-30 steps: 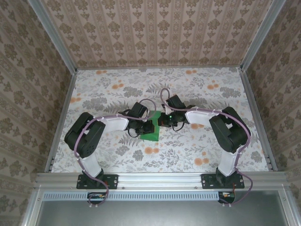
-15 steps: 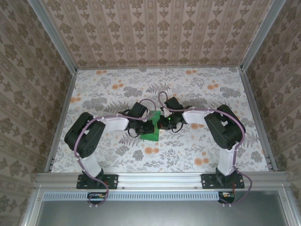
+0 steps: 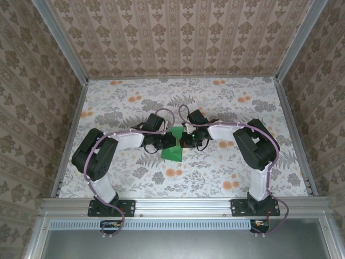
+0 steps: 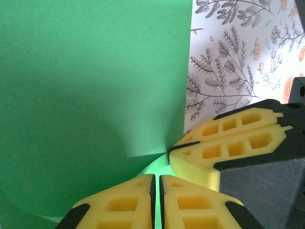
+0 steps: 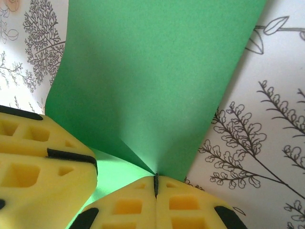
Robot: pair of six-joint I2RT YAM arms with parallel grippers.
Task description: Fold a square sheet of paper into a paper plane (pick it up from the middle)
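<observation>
While both arms reach in toward the middle of the flowery table (image 3: 226,102), the square sheet of paper (image 3: 173,151) sits just below centre of the overhead frame, squeezed between the two wrists. It's bunched up there rather than lying flat, narrow at the top and wider toward the bottom.

Left wrist cam: the left gripper (image 4: 157,183) is at the bottom edge with its yellow pads pressed nearly together, only a thin green-lit slit between them, but it's not pinching the paper. The sheet curves up and takes over the whole left side of that frame. The right gripper (image 4: 177,149) pokes in from the lower right, its tips right on the paper's edge.

Right wrist cam: its own pads are clamped tight at bottom centre with the green sheet fanning up out of the seam, creased right at the pinch. The other arm's yellow fingers sit in the lower left, just beside them.
</observation>
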